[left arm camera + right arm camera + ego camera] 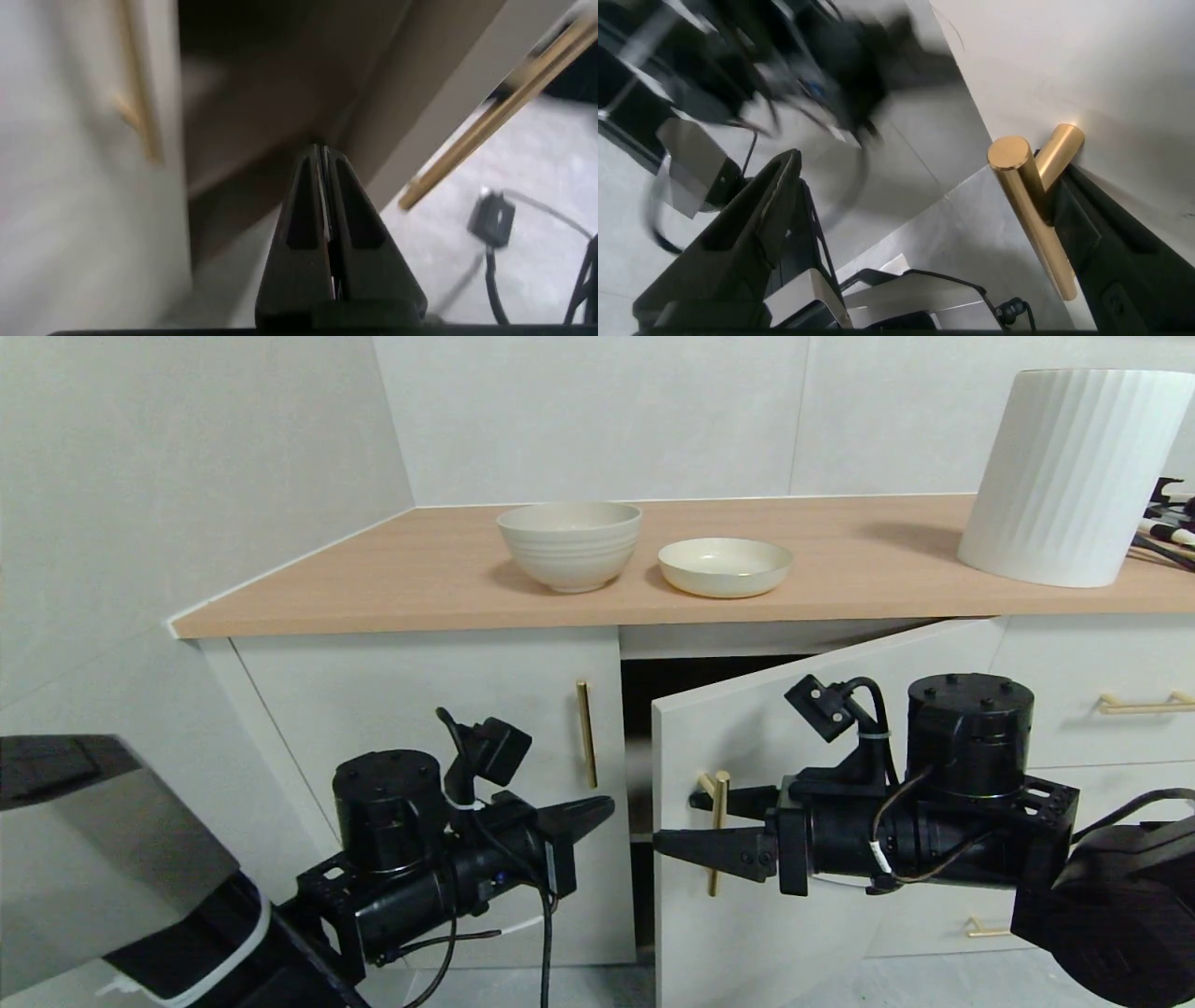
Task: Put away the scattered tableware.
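the right gripper is released, its jaws straddling the brass handle of the half-open cabinet door, one finger behind the bar and one in front, without clamping it. the left gripper is clenched on nothing, its tip at the dark gap beside the closed door. the tableware, a ribbed bowl and a shallow dish, stands side by side on the wooden countertop, above the cabinet. the likeliest trouble is at the handle. the bar is only hooked, not gripped, so a pull that strays from the door's arc could let it slip out past the fingertips and leave the opening too narrow for the bowl. a wider swing could bring the door's edge against the left gripper, which sits close to its path. later, lifting the bowl risks nudging the dish toward the counter's front edge, since the two stand so near each other.
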